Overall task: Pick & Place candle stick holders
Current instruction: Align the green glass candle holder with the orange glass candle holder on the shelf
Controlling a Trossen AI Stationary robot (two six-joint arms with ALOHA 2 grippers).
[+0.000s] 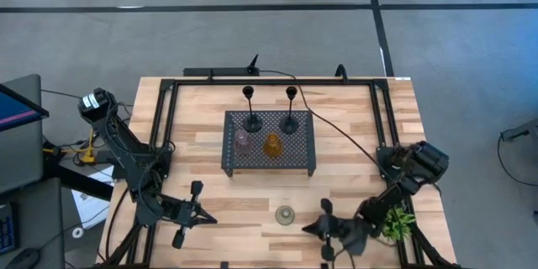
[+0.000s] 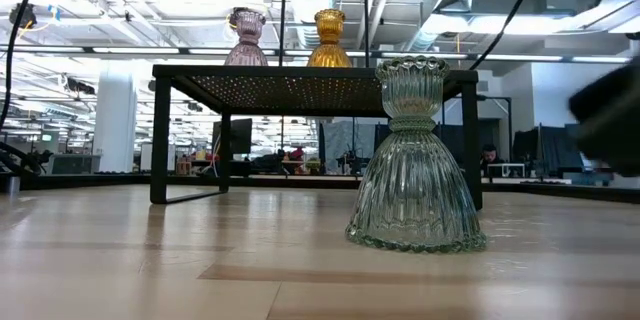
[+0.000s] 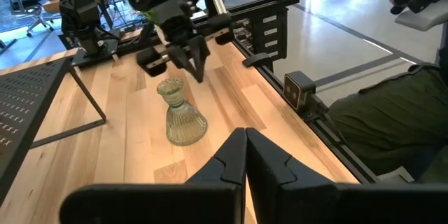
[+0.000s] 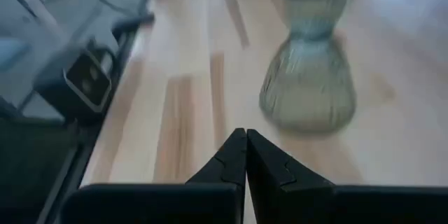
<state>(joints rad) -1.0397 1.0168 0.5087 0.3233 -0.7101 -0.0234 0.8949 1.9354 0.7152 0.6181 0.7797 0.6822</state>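
Note:
The green glass holder [image 1: 286, 214] stands upright on its flared base on the table near the front edge; it also shows in the low view [image 2: 415, 160], the left wrist view [image 3: 182, 112] and the right wrist view [image 4: 308, 77]. The pink holder [image 1: 243, 140] and the amber holder [image 1: 271, 145] stand on the black perforated tray [image 1: 298, 155], with two black stemmed holders [image 1: 251, 109] [image 1: 290, 109] behind them. My left gripper [image 1: 210, 217] is shut and empty, left of the green holder. My right gripper [image 1: 308, 227] is shut and empty, just right of it.
A small green spiky plant [image 1: 398, 221] sits under my right arm at the front right. The tray stands raised on legs [image 2: 160, 140] mid-table. A black frame [image 1: 168, 109] borders the table. A person's sleeve [image 3: 392, 112] shows beyond the table's near edge.

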